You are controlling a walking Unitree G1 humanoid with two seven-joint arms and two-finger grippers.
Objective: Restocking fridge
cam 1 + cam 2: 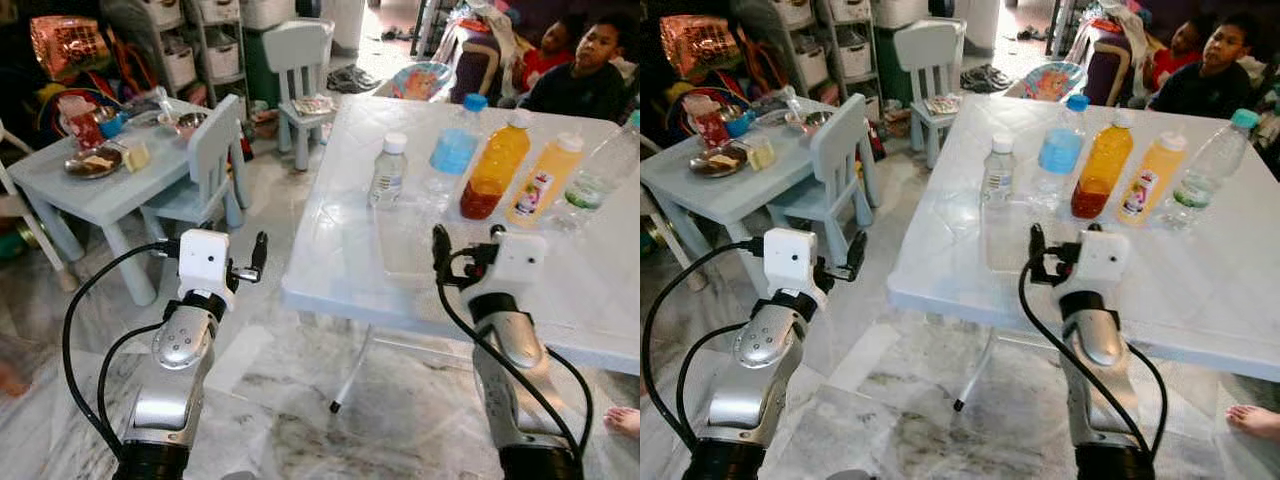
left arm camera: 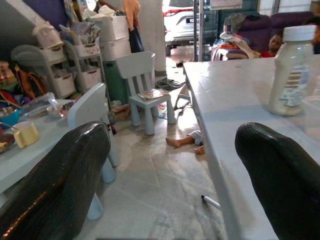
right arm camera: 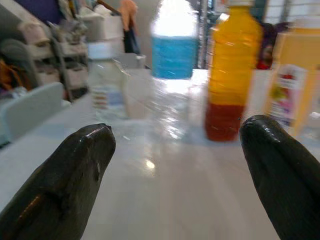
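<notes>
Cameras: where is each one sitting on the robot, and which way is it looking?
Left eye view: on the head, looking forward and down at the white table and its bottles; both silver arms show.
Right eye view: the same scene, shifted slightly sideways.
Left wrist view: on the left wrist, looking along the open left gripper past the table's edge toward a small clear bottle.
Right wrist view: on the right wrist, looking along the open right gripper over the tabletop at the orange bottle.
Both wrist views share the small clear bottle.

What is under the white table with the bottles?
Under the white square table: marble floor, a slim metal table leg and a bare foot. The tabletop covers the rest.
</notes>
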